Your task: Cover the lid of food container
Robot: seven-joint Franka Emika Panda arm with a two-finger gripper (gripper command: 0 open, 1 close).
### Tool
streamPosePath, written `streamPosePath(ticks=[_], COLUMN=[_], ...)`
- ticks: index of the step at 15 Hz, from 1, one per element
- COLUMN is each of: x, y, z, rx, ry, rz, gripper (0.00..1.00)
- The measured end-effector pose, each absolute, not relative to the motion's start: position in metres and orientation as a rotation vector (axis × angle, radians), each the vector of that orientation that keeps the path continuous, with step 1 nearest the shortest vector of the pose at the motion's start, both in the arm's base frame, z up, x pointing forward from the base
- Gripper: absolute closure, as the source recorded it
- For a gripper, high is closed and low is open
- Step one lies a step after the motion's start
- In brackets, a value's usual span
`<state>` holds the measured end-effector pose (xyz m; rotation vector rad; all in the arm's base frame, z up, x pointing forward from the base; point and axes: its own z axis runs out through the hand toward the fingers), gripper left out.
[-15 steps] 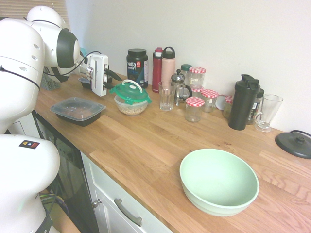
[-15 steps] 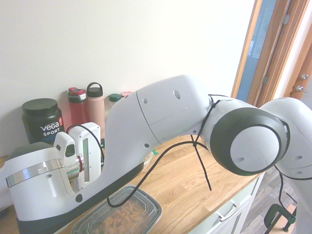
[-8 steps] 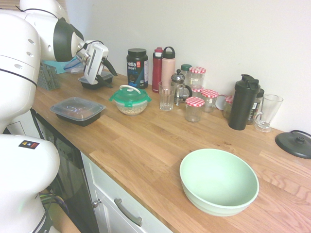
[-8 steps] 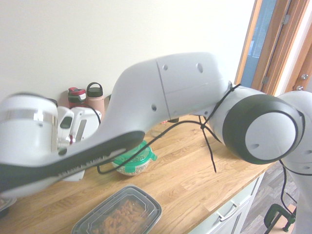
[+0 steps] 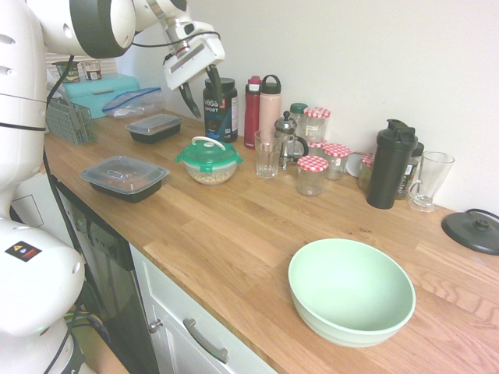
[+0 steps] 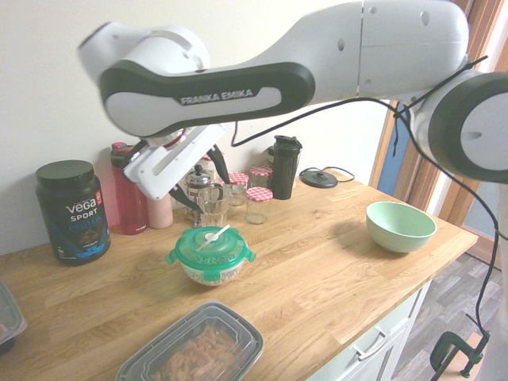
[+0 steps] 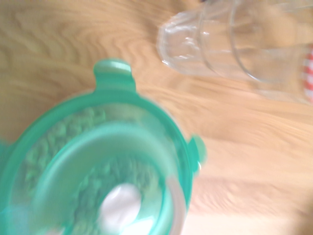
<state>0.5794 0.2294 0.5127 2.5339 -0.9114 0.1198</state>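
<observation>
From the first exterior view, the end effector [image 5: 208, 109] hangs above the desk [image 5: 234, 234], its two fingers spread apart with nothing between them. The green lid [image 5: 204, 160] lies below it, resting on top of the clear food container [image 5: 210, 177], left of the drinking glass [image 5: 267, 156] and right of the near black tray [image 5: 125, 181]. The lid's pale handle [image 5: 209, 142] runs roughly left to right. At least some side tabs stick outward, so the cover looks in place but probably not snapped down. The relation that matters is vertical: any pressing would call for a mostly downward move onto the rim, clear of the glass. If placing alone counts, the task is likely done.
</observation>
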Motion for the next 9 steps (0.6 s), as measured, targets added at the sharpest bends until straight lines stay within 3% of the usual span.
streamPosePath(ticks=[4,9], x=[0.58,0.516], y=[0.121,0.016], z=[0.514,0.517], rx=[2.797,2.787], ry=[-0.942,-1.0], rz=[-0.078,-0.132], gripper=[0.0,0.0])
